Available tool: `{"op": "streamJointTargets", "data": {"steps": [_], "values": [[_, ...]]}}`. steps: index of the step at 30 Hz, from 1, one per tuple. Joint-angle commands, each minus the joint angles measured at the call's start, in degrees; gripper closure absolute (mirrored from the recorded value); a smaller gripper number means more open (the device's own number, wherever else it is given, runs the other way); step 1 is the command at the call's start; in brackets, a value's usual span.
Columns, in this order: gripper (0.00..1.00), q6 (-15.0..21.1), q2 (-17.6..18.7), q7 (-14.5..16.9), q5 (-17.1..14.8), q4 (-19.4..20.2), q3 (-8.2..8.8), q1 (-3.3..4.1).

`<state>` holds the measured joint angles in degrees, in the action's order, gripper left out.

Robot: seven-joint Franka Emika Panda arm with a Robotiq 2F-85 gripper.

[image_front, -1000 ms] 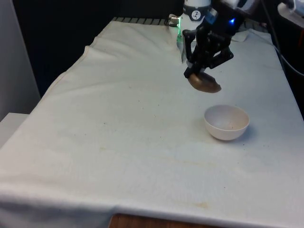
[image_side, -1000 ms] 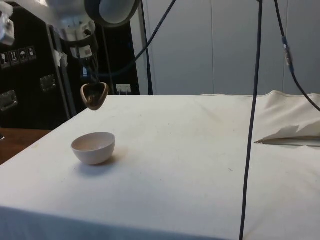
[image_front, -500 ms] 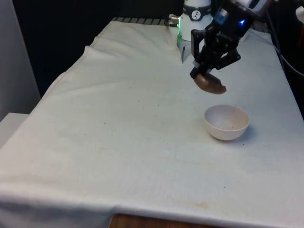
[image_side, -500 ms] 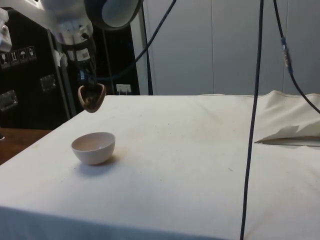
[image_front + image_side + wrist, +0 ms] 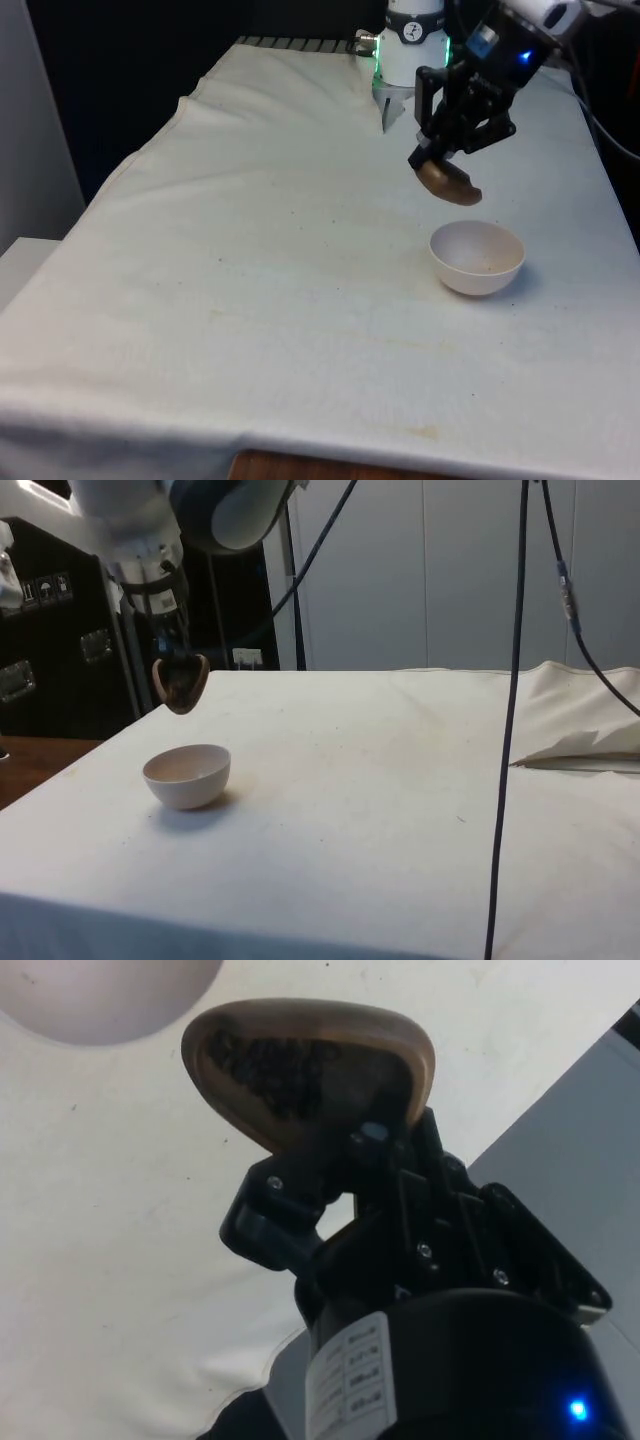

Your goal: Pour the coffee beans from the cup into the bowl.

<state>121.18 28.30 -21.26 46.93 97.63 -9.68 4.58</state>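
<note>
My gripper point(image 5: 437, 160) is shut on the rim of a brown cup point(image 5: 449, 184), which hangs tilted in the air. Dark coffee beans point(image 5: 272, 1060) lie inside the cup point(image 5: 310, 1070). A white bowl point(image 5: 477, 257) stands on the white cloth, just in front of and below the cup. In the side view the cup point(image 5: 180, 681) hovers a little above and behind the bowl point(image 5: 187, 775), held by the gripper point(image 5: 176, 658). The bowl's edge point(image 5: 100, 1000) lies just beyond the cup's mouth in the wrist view.
The white cloth point(image 5: 280, 260) covers the table, with a raised fold point(image 5: 585, 745) at the side view's right. Black cables point(image 5: 505, 720) hang down in the side view's foreground. The table's near edge point(image 5: 330, 462) runs below the bowl in the front view.
The gripper has carried the cup towards the front view's right and slightly lower, closer to the bowl. The cup stays tilted in the grip.
</note>
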Motion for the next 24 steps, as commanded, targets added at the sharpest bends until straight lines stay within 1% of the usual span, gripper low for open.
{"op": "streamJointTargets", "data": {"steps": [1,3,8,9,10,13,14,15,16,17,18,23,24], "values": [[1.0,-0.6,0.3,-0.7,0.9,-0.2,0.11,0.4],[1.0,-0.8,0.7,-1.8,2.2,-0.2,-0.23,0.4],[1.0,-1.3,1.3,-3.3,4.1,-0.2,-0.69,0.57],[1.0,-1.0,1.3,-3.4,4.3,0.0,-1.09,0.17],[1.0,-1.6,1.5,-4.1,5.0,-0.2,-0.92,0.69],[1.0,-2.2,1.9,-5.1,6.3,-0.3,-1.38,0.74],[1.0,-2.6,2.2,-5.8,7.2,-0.3,-1.72,0.74],[1.0,-2.6,2.2,-5.8,7.2,-0.3,-1.72,0.74],[1.0,-2.1,2.0,-5.7,7.0,0.0,-2.01,0.29],[1.0,-2.8,2.3,-6.2,7.6,-0.3,-1.89,0.74],[1.0,-3.2,2.6,-6.9,8.5,-0.3,-2.23,0.8],[1.0,-4.4,3.2,-8.7,10.5,-0.2,-3.09,0.97],[1.0,-4.9,3.4,-9.5,11.3,-0.2,-3.44,1.09]]}}
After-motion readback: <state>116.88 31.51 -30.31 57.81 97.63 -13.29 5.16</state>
